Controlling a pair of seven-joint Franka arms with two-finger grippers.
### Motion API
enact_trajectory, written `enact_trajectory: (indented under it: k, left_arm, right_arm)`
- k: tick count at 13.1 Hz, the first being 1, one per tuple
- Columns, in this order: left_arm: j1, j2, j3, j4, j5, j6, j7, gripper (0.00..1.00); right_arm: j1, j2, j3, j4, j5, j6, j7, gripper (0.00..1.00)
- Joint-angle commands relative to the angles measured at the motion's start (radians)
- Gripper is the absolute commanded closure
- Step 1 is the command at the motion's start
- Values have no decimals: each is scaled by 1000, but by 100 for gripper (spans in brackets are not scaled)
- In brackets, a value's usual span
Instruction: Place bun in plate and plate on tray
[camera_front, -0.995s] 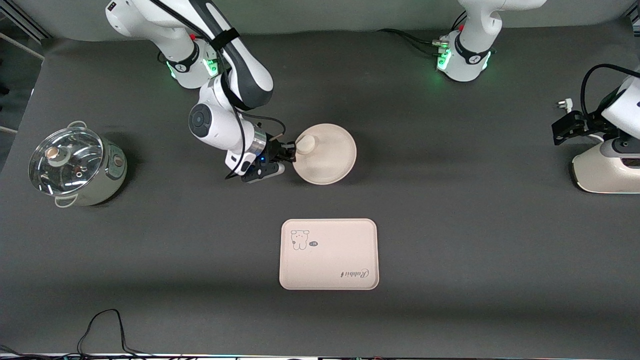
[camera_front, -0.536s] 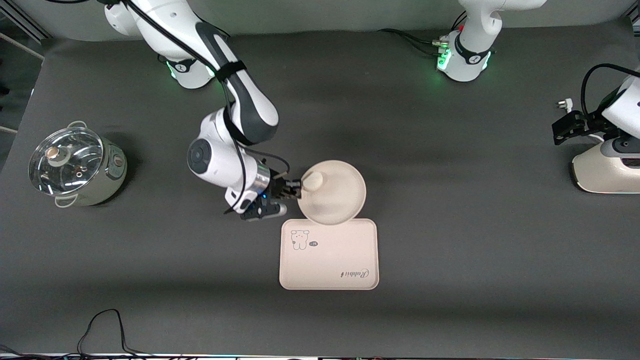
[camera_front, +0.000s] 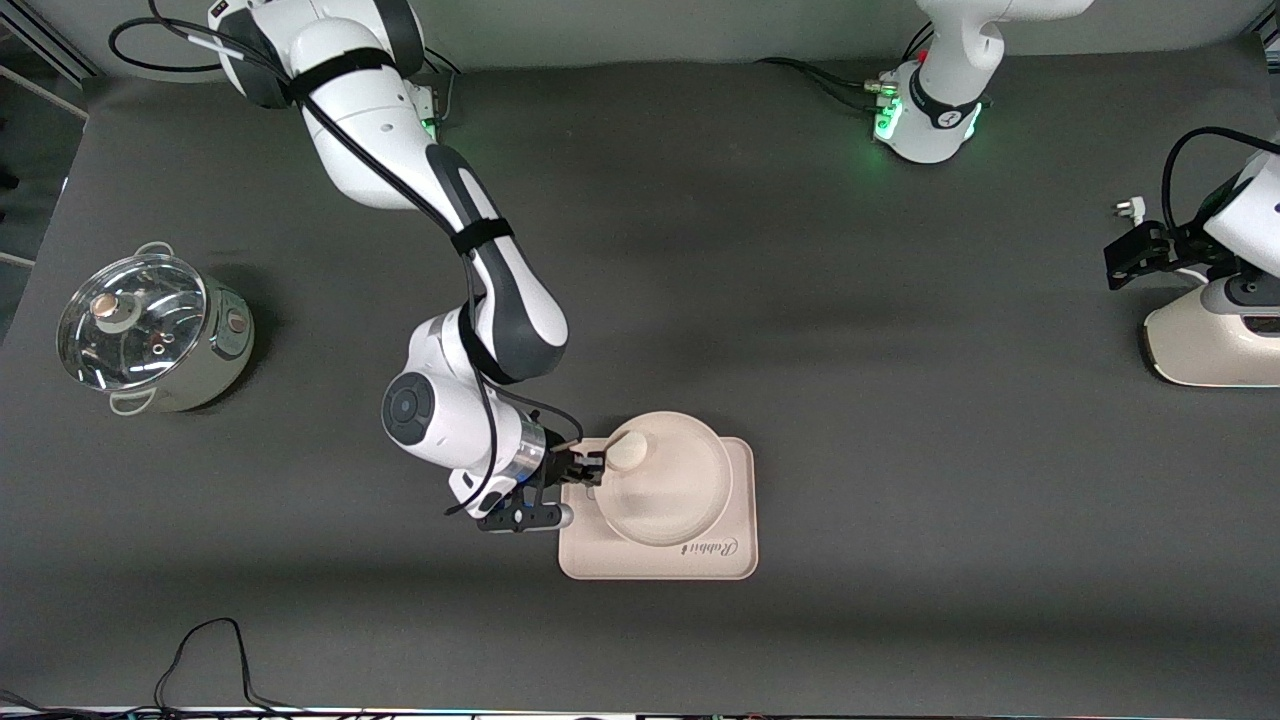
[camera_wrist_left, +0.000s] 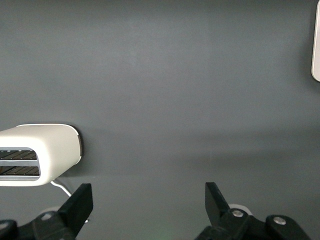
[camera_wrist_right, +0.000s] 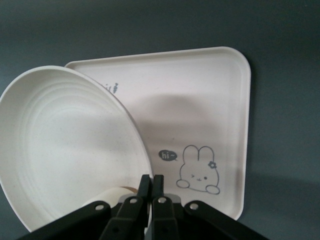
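Observation:
The round cream plate (camera_front: 672, 490) is over the rectangular tray (camera_front: 738, 558) and hides its animal print in the front view. The off-white bun (camera_front: 628, 452) lies in the plate by the rim. My right gripper (camera_front: 597, 468) is shut on the plate's rim beside the bun. In the right wrist view the plate (camera_wrist_right: 65, 150) is tilted over the tray (camera_wrist_right: 200, 110), the rabbit print shows, and the bun (camera_wrist_right: 107, 196) sits just by my right gripper (camera_wrist_right: 151, 182). My left gripper (camera_front: 1125, 255) waits open and empty over the table at the left arm's end; it also shows in the left wrist view (camera_wrist_left: 148, 200).
A cream pot with a glass lid (camera_front: 150, 330) stands at the right arm's end of the table. A white toaster (camera_front: 1210, 335) stands at the left arm's end, under the left gripper, and shows in the left wrist view (camera_wrist_left: 35, 155). A black cable (camera_front: 210, 650) lies near the front edge.
My right gripper has carried the plate with the bun in it toward the front camera, from the table's middle to over the tray. The left arm has not moved.

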Motion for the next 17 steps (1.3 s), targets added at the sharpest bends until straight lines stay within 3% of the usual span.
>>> enact_trajectory:
  k: [1,8,9,10,11,14,17]
  left_arm:
    - [-2,8,3,25,-6,-28,7,0]
    - [7,8,3,25,-3,-63,30,0]
    - [7,7,3,25,-3,-63,30,0]
    - [4,5,3,25,-4,-64,31,0]
    - [1,5,3,26,-3,-67,30,0]
    - [4,8,3,29,-9,-49,28,0]
    - [-2,8,3,26,-24,-11,19,0]
  right_arm:
    - [-3,97,1,75,-13,39,47,100]
    - [-3,152,7,83,-3,71,57,100]
    - [-3,152,7,81,-3,71,63,61]
    - [-3,147,7,80,-3,71,82,11]
    - [-3,137,7,78,-3,67,98,0]
    - [-15,44,7,58,-3,26,139,0]
    - [-20,-166,4,-78,-27,-101,181,0]
